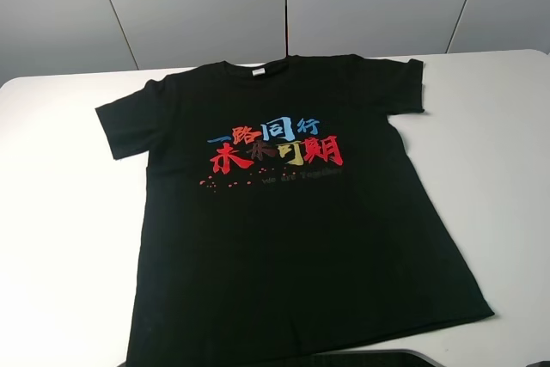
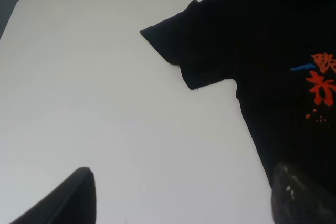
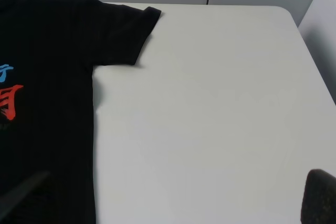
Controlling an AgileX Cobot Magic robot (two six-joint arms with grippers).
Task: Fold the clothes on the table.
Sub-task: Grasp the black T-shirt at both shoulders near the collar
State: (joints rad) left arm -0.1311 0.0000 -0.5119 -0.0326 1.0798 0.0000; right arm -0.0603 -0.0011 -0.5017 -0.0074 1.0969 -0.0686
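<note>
DESK-TOP FOLDING JOB: A black T-shirt (image 1: 284, 238) lies flat and print-up in the middle of a white desk (image 1: 60, 238). Its collar (image 1: 258, 68) is at the far side and its hem (image 1: 326, 343) at the robot's side, so its long axis runs away from the arms, slightly askew. The left hand (image 2: 184, 170) hangs released, fingers spread wide, across the shirt's left edge: one finger is above the cloth and the other above bare desk, with the left sleeve (image 2: 178, 45) ahead of it. The right hand (image 3: 181, 173), also wide and grasping nothing, straddles the opposite edge, with the right sleeve (image 3: 126, 30) ahead. Neither arm looks nearer; each has its own side of the shirt just below. Folding has not begun, and a first fold would likely start at those edges.
</note>
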